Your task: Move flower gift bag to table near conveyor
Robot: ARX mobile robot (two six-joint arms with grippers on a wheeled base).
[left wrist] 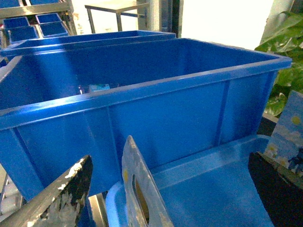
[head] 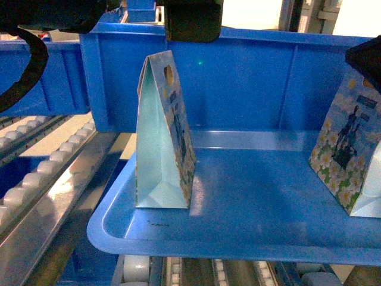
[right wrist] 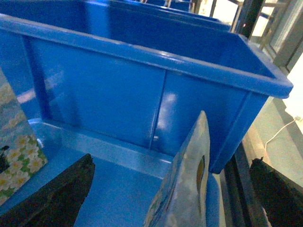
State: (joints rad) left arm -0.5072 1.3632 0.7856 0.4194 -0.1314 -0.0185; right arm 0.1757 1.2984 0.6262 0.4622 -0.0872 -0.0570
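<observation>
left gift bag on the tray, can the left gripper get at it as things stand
Probably yes. The left gripper is open, with the left gift bag's handle edge standing upright between its fingers. Nothing sits between them on the blue tray.

blue tray (head: 238, 232), two flower gift bags (head: 162, 137)

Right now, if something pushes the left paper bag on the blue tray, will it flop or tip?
Likely light and fairly stiff: the gift bag is creased paper standing upright unaided. It probably tips easily, being tall with a narrow top and small base. The glossy blue tray may let it slide.
</observation>
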